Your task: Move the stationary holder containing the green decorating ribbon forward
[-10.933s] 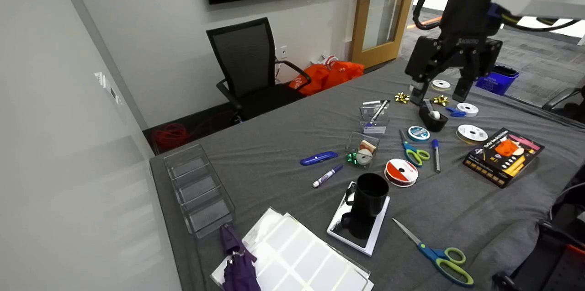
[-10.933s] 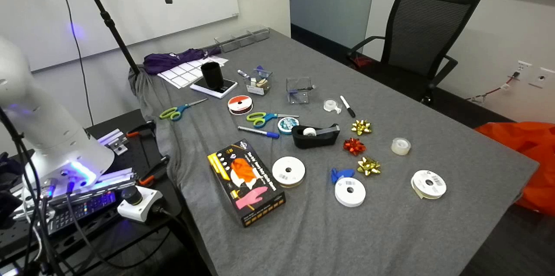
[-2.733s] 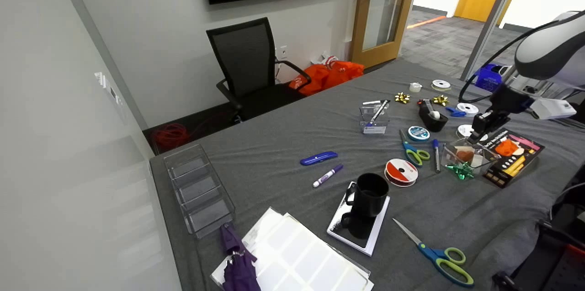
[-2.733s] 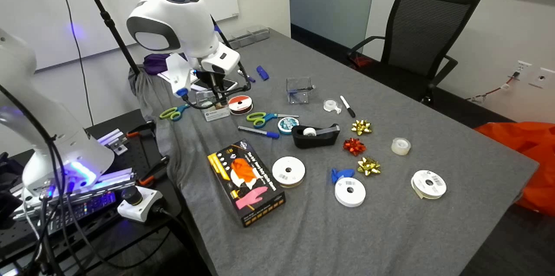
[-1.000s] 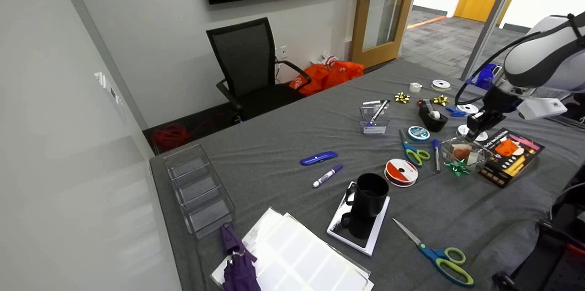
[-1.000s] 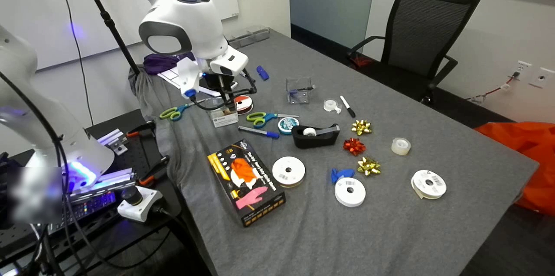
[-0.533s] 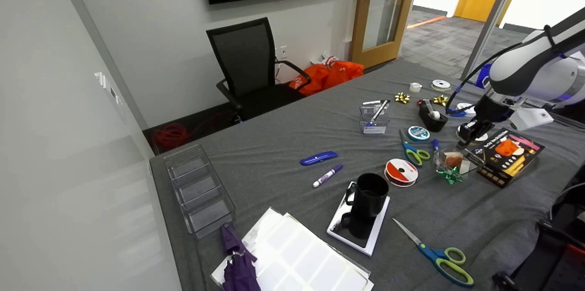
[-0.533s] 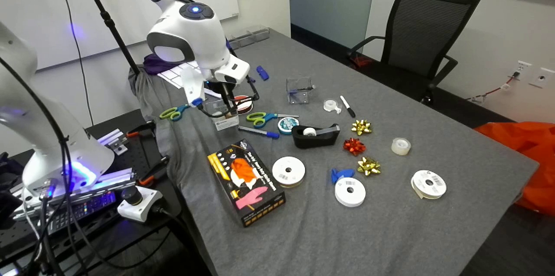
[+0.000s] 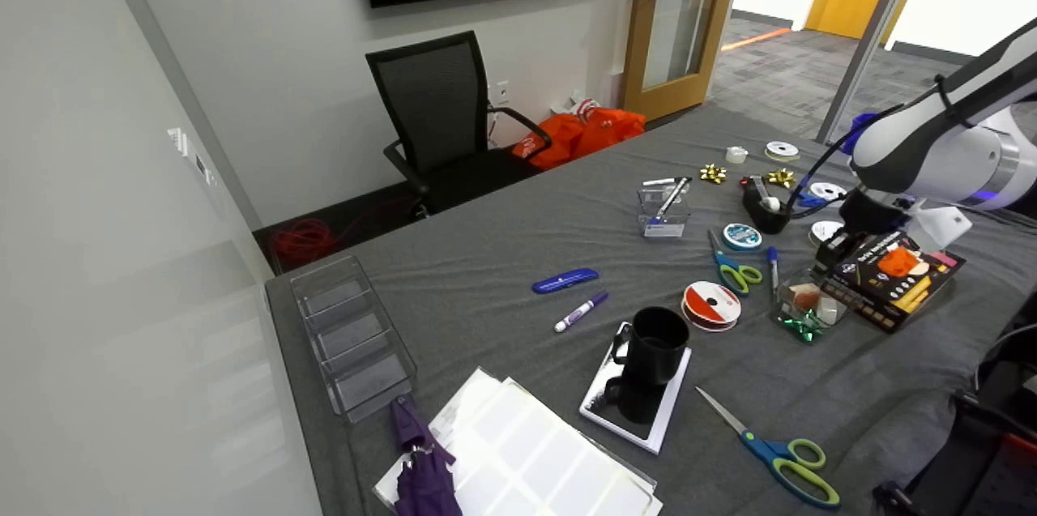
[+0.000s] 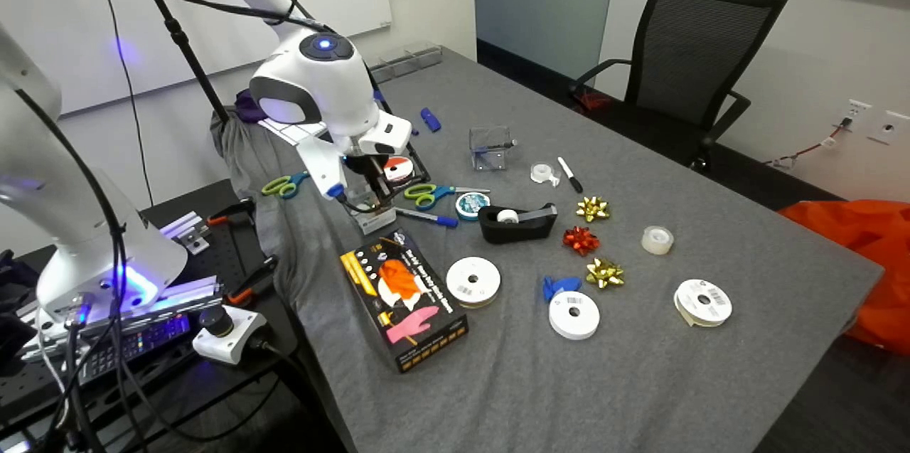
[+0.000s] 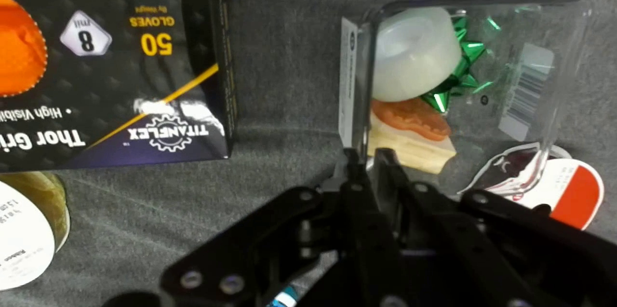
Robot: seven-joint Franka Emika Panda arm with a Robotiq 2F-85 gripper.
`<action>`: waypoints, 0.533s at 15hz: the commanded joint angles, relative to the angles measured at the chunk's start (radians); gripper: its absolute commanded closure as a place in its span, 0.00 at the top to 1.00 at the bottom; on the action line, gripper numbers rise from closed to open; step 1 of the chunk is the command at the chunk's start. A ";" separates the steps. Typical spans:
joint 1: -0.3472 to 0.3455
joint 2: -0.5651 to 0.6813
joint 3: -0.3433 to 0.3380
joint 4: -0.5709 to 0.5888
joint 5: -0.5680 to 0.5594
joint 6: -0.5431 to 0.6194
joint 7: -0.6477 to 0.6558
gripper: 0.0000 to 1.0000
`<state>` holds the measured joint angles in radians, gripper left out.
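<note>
The clear stationery holder [image 11: 364, 104] appears to rest on the grey cloth between the glove box and the red-white spool. Inside it are the green decorating ribbon [image 11: 465, 63], a shiny bow, plus a whitish roll [image 11: 417, 54] and a wooden block with an orange top [image 11: 409, 119]. My gripper [image 11: 369, 153] straddles the labelled wall, one finger on each side. The jaws stand slightly parted, with a narrow gap beside the thin wall. In the exterior views the holder [image 9: 812, 304] shows beneath the gripper [image 9: 824, 266], whose fingertips are partly hidden there.
A black glove box [image 9: 899, 273] lies close beside the holder. Around it are a blue-capped pen [image 10: 423, 217], scissors [image 9: 733, 269], a red-white spool [image 9: 711, 305] and a black tape dispenser [image 10: 517, 223]. A mug [image 9: 656, 342] stands on a white box farther off.
From beside the blue cutter, the holder was carried to the glove box. Over the last second it came down onto the cloth, and the jaws have parted slightly.
</note>
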<state>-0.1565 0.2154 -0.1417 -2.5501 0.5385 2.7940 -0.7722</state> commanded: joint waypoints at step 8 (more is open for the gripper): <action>-0.035 -0.036 -0.009 -0.013 0.000 -0.023 -0.109 0.93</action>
<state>-0.1713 0.2169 -0.1460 -2.5493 0.5393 2.7974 -0.8371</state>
